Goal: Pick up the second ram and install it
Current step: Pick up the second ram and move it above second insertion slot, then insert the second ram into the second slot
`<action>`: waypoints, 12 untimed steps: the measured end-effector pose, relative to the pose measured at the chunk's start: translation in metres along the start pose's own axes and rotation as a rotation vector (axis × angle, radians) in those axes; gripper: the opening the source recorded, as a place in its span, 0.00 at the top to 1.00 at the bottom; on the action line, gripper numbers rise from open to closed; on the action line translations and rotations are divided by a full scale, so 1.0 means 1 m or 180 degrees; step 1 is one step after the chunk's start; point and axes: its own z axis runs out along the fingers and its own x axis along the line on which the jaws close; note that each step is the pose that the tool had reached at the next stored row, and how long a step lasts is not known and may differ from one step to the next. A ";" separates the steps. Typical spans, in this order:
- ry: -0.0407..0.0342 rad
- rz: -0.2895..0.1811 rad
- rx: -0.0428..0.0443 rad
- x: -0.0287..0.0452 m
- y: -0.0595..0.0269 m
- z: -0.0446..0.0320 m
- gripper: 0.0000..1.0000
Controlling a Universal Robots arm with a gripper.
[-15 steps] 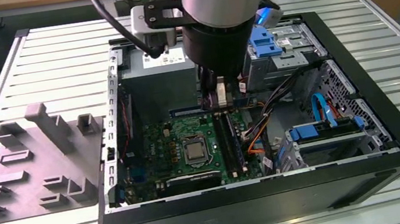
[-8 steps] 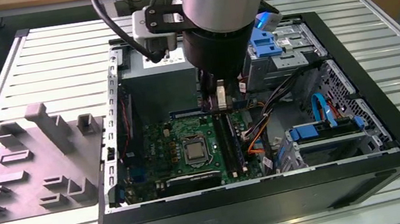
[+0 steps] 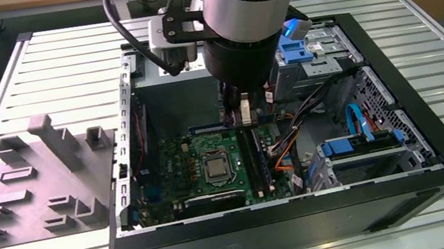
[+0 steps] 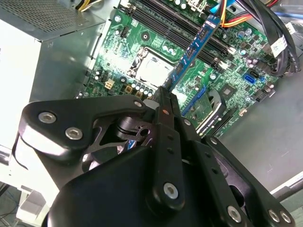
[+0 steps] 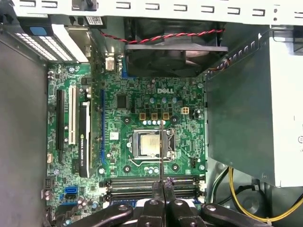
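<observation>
One thin dark strip, the second ram (image 5: 161, 151), is clamped edge-on between the narrow-set fingers of the end effector (image 5: 161, 185). It hangs above the green board (image 5: 142, 106) inside the open case (image 3: 305, 217) on the counter (image 3: 417, 25). The fingertips sit over the black memory slots (image 5: 128, 182) at the board's edge. In both wrist views the stick's long axis appears to run across those slots, not along them.
</observation>
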 end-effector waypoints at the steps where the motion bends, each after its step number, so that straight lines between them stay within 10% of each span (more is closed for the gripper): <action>1: 0.0000 0.0000 0.0000 0.0001 -0.0001 0.0010 0.89; 12: -0.0011 0.0000 0.0000 0.0002 -0.0002 0.0023 0.89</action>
